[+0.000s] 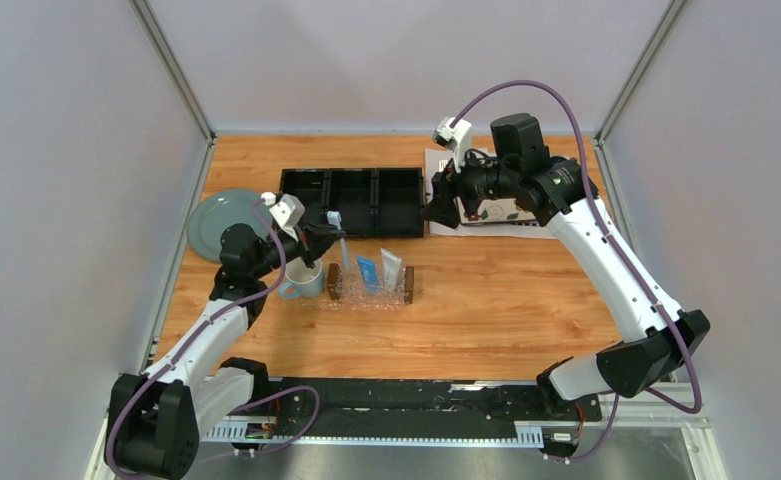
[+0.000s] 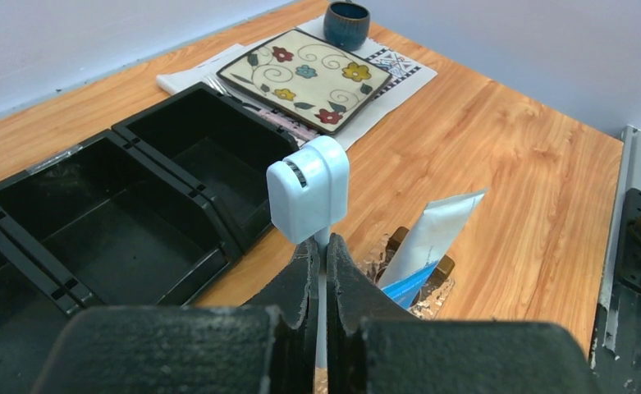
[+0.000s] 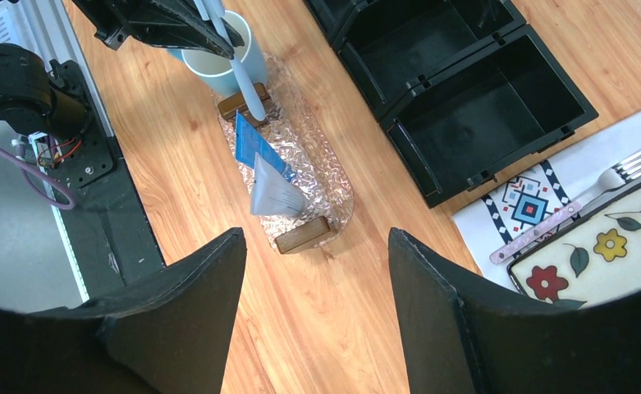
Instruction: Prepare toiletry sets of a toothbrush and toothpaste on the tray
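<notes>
Pale grey walls enclose a wooden table [image 1: 506, 330] on which the set is being assembled. The left gripper [image 2: 323, 248] is clamped tight on the neck of the toothbrush [image 1: 344, 250], just below its capped white head. The brush hangs steeply tilted, head uppermost. Its lower end reaches down over the clear tray, just inside the wooden end bar nearest the light blue mug [image 1: 304, 280]. Two toothpaste tubes [image 1: 367, 272] already stand in the clear tray, leaning slightly, side by side along its length. The right gripper [image 3: 313, 271] waits with jaws wide and nothing between them. It hangs high over the far right of the table near the floral plate [image 2: 304, 78], well apart from the work. The step in hand appears to be standing the brush in the tray beside the tubes. To do it well, the handle's lower end should first clear the wooden bar and the mug rim. The wrist should then keep the brush upright so that its handle goes down into the tray beside the tubes. Release is best left until the handle rests on the tray, since a slim handle dropped from a tilt is likely to roll or skid on the textured plastic. Whether the tip is touching the bar cannot be told from these views.
</notes>
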Controlling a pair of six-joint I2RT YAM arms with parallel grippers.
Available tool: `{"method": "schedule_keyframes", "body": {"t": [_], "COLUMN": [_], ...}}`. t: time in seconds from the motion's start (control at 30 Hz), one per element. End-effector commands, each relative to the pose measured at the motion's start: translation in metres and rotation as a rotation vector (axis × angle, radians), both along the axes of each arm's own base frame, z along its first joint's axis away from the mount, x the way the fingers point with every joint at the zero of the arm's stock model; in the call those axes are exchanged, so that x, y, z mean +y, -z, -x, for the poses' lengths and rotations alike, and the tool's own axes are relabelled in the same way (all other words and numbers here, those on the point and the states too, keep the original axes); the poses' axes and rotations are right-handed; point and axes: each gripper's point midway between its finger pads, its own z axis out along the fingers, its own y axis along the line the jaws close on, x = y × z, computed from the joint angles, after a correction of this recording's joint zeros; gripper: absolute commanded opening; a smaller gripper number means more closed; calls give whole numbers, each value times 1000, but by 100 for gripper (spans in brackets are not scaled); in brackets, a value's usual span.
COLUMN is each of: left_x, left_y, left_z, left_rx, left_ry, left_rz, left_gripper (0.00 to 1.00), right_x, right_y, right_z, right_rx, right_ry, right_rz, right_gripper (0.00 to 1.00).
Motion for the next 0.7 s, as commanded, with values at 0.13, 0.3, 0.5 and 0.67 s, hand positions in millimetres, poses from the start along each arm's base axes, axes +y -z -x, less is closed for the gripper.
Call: {"method": "schedule_keyframes", "body": {"t": [0.13, 0.3, 0.5, 0.67], "left_x": [-3, -4, -6, -7], "left_y": [-6, 1, 11, 21], "left_z": [10, 10, 11, 10], "left_rx": [-54, -51, -41, -24], "left_ry": [50, 57, 77, 83], "left_rz": [0, -7, -8, -11], "left_gripper": [0, 0, 0, 0], "right_x": [-3, -3, -3, -1], "right_y": [-14, -14, -13, -8], "right_z": [0, 0, -2, -3], "right_rx": [-71, -71, -65, -54], "right_ry": [-2, -2, 0, -3], "right_rz": [-25, -27, -25, -21], "right_gripper": [68, 68, 68, 68]}}
